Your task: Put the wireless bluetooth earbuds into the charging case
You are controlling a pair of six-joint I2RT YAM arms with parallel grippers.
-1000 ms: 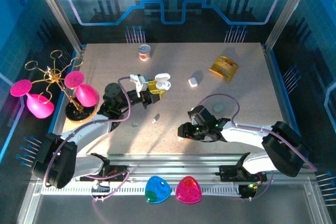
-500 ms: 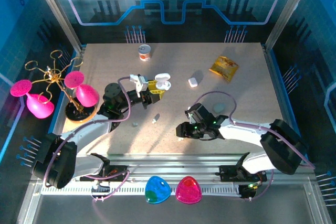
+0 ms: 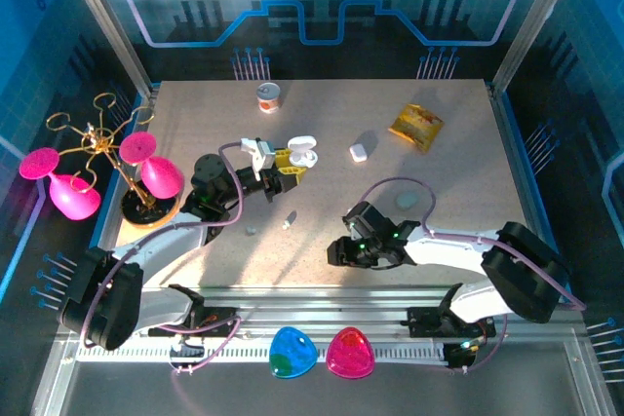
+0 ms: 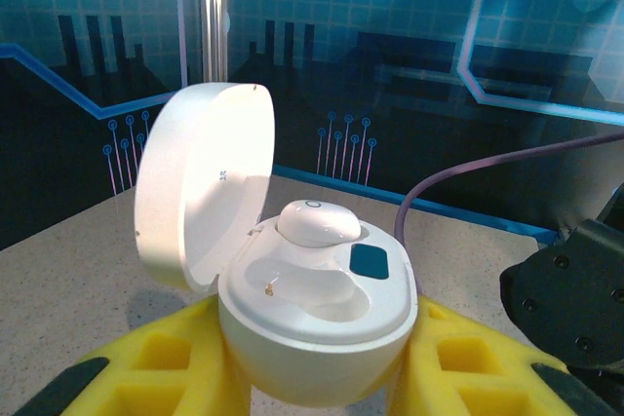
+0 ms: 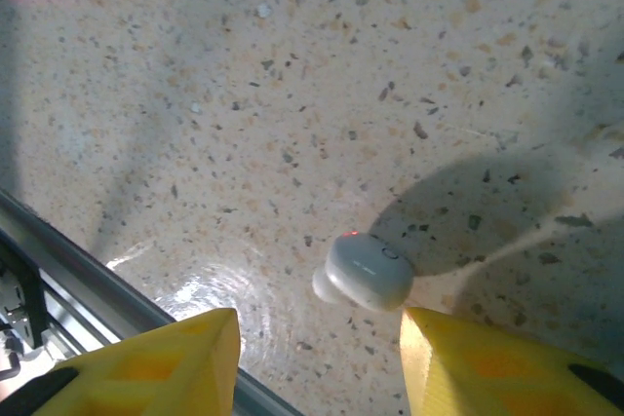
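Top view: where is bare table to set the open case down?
Bare: the back strip between can and snack packet, and the right edge, nearer than the packet. Crowded: the middle, where the left claw holds the case, with an earbud and the right claw nearby.

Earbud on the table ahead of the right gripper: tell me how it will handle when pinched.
The earbud looks small, smooth and glossy, so it may slip from the right gripper. Its rounded body probably lets it roll on the table if nudged. Its hard-looking shell suggests it is rigid and light.
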